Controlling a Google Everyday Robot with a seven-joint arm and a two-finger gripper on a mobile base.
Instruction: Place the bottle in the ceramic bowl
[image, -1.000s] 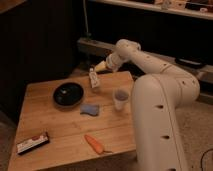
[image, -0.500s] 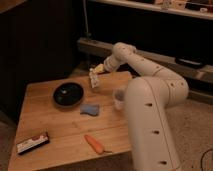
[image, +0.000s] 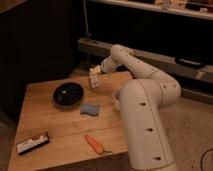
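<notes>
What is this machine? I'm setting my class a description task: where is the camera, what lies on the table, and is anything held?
It is a robot's white arm. The single camera looks down at the table past the arm; its mounting isn't known. The arm ends in a pincer, reaching the top of a small whitish bottle that seems to stand near the table's far edge. The pincer is open, so nothing looks held. On the wooden table also lie a glossy black bowl, a blue cloth, an orange carrot-like thing and a wrapped bar.
</notes>
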